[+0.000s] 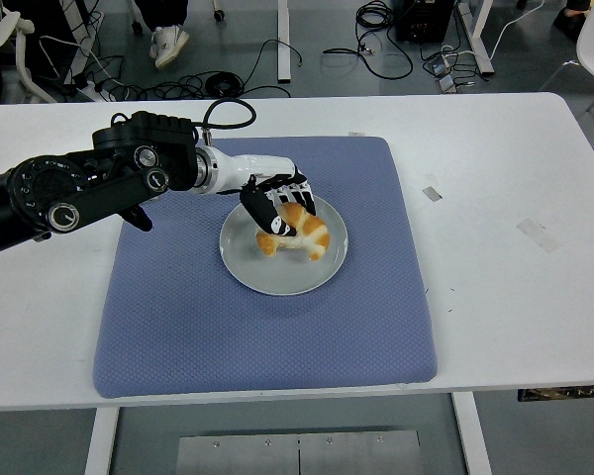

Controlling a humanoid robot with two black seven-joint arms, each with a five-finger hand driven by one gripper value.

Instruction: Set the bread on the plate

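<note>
Over plate (267, 277), bread (297, 233), left hand (277, 206) gripping

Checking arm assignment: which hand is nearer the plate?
Left. The left hand is over the plate, fingers closed on the bread. The right hand is not in view.

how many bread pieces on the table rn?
1. The bread is over the plate on the blue mat, gripped by the left hand. Nothing else on the table could hide another.
</note>
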